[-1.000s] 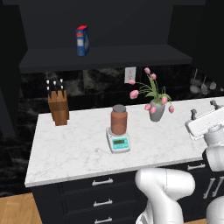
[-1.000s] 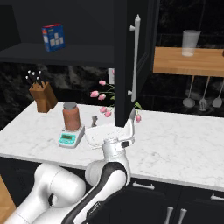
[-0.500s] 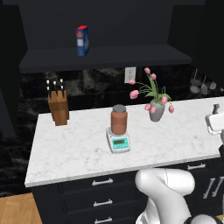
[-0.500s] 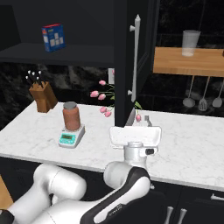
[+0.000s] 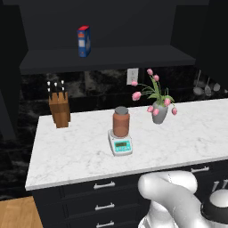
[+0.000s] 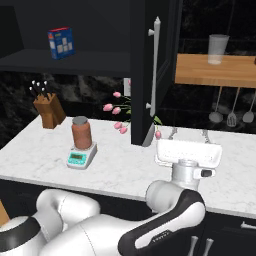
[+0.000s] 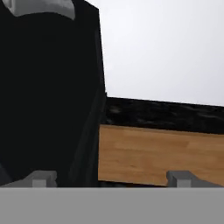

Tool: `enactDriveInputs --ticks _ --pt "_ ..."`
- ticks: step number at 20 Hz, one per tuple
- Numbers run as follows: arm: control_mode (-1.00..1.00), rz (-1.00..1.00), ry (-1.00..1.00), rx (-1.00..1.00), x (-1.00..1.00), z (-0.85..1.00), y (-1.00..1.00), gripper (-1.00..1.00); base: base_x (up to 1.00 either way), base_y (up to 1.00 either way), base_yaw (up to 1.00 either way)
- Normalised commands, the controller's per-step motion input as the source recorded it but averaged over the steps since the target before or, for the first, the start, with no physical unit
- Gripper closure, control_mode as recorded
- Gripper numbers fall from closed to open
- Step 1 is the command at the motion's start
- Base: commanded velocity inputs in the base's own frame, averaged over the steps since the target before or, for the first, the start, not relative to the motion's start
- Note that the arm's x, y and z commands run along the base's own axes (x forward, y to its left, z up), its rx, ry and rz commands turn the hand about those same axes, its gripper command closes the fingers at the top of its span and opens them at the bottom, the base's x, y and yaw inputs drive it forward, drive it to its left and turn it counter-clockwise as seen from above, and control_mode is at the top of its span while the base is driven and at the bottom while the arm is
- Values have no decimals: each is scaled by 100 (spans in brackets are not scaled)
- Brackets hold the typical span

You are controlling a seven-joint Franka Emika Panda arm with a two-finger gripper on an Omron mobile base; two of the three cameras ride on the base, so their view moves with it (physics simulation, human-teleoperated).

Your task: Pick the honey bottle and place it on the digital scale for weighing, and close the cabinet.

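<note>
The honey bottle [image 5: 121, 121] is standing upright on the platter of the digital scale [image 5: 120, 144], near the middle of the counter [image 5: 71, 156], so the weighing part looks done and the cabinet door [image 6: 145, 75] is what remains. The door is standing open, edge-on toward the robot, with its long bar handle [image 6: 155, 65] on the side facing right. The gripper [image 6: 188, 134] is pointing upward just right of the door's lower corner, its fingers [image 6: 172, 133] spread wide and gripping nothing; in the hand view the two fingertips [image 7: 40, 178] are sitting far apart, with the dark door panel on the left and a wooden shelf [image 7: 162, 153] ahead.

Risks, as a judgement: a push landing on the thin door edge could be slipping off it rather than swinging it; a sweep carried too low could be catching the flower vase [image 5: 159, 113] just behind the door, or brushing the bottle off the scale. The wooden shelf with its glass [image 6: 216, 48] and the hanging utensils [image 6: 231, 117] are crowding the right side.

Open room is lying over the bare counter right of the door, between the handle and the shelf. The knife block [image 5: 59, 109] and the box [image 5: 83, 41] are well apart from the work.
</note>
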Motion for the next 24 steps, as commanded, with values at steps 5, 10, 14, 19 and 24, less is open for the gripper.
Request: enactDriveInputs --ticks 5,10,14,19,24 --pt "-100 11 -74 -6 -37 90 23 -100 0 0 0" --pt "-100 24 -72 -22 -2 79 94 -100 0 0 0" --pt "-100 16 -41 -35 0 96 100 -100 0 0 0" --pt "-100 -7 4 -45 17 66 100 -100 0 0 0" --pt "-100 -33 38 -43 50 0 100 -100 0 0 0"
